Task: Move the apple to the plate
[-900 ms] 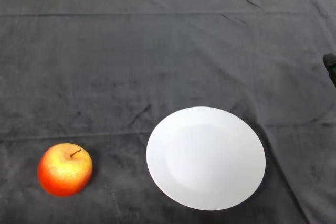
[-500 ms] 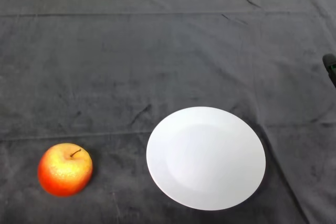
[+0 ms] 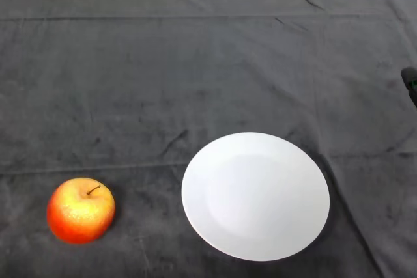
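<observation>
A red and yellow apple (image 3: 81,210) with a short stem sits upright on the dark cloth at the lower left of the head view. A round white plate (image 3: 255,195) lies on the cloth to the right of the apple, a clear gap apart from it. Nothing lies on the plate.
The dark cloth (image 3: 195,76) covers the whole table, with a few creases. A small black object (image 3: 410,83) shows at the right edge. The table's far edge runs along the top of the view.
</observation>
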{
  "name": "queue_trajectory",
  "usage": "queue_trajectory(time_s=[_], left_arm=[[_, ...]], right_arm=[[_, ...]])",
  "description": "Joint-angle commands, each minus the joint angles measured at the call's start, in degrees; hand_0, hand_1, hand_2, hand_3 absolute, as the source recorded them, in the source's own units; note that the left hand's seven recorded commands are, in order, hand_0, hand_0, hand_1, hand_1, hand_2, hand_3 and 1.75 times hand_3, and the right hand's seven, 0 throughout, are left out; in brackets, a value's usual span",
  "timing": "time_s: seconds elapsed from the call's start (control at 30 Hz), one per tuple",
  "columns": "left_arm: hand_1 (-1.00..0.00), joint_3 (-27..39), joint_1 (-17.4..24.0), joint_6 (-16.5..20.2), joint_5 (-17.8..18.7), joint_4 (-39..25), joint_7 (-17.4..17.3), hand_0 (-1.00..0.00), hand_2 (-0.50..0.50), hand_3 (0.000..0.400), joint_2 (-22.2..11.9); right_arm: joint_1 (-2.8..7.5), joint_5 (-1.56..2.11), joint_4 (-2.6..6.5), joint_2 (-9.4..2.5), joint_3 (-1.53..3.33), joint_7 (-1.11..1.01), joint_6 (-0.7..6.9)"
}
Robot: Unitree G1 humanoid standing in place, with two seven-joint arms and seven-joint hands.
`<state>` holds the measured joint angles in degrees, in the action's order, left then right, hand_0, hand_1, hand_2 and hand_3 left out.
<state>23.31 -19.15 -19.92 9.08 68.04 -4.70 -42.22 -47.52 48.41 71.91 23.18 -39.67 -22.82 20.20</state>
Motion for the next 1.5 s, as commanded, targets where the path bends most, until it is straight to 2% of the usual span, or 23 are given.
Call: queue_trajectory(time_s=[0.03, 0.17, 0.37, 0.77, 1.2, 1.5], left_arm=[[0.0, -1.5, 0.6, 0.1, -1.5, -1.0, -1.7, 0.0, 0.0, 0.0, -3.7], [0.0, -3.8, 0.6, -0.8, -3.7, -1.2, -4.6, 0.0, 0.0, 0.0, -5.4], [0.0, -7.7, 1.1, -2.0, -7.5, -4.2, -5.8, 0.0, 0.0, 0.0, -6.0], [0.0, -12.6, 10.5, -3.1, -12.2, -23.0, -7.6, 0.0, 0.0, 0.0, -7.4], [0.0, -13.1, 20.2, 0.4, -14.2, -43.8, -8.0, 0.0, 0.0, 0.0, -8.0], [0.0, -15.7, 20.1, 3.1, -16.2, -49.5, -8.8, 0.0, 0.0, 0.0, -6.5]], right_arm=[[-0.49, -0.24, -2.4, -0.46, -2.23, -0.91, 0.21], [-0.52, -0.37, -2.39, -0.47, -2.36, -0.93, 0.23], [-0.54, -0.55, -2.39, -0.49, -2.52, -0.95, 0.26], [-0.5, -0.9, -2.57, -0.61, -2.82, -0.94, 0.31], [-0.38, -1.28, -2.97, -0.8, -3.07, -0.85, 0.36], [-0.31, -1.51, -3.22, -0.92, -3.22, -0.78, 0.41]])
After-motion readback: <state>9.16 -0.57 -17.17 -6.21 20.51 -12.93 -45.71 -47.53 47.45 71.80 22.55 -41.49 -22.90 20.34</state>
